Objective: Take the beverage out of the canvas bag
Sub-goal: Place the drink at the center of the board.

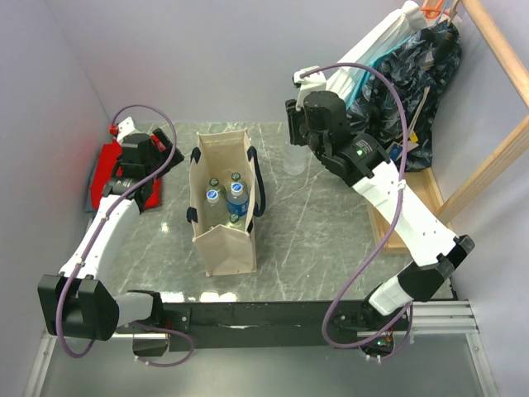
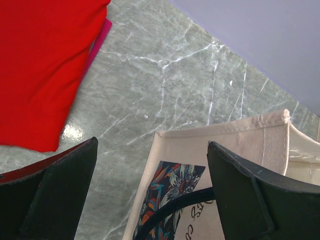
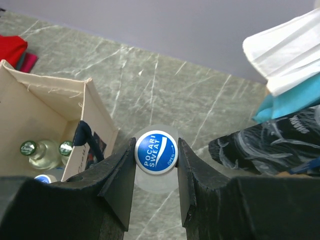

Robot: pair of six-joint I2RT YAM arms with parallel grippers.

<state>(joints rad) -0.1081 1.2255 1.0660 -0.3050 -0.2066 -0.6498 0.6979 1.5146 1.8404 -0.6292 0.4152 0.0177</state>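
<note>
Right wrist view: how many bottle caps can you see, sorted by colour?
Green caps: 2, both inside the bag
Blue caps: 2, one on the bottle gripped by the right gripper, one in the bag at the picture's lower edge
Total: 4

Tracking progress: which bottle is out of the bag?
The Pocari Sweat bottle in the right gripper, beside the bag; the other bottles stand inside.
</note>
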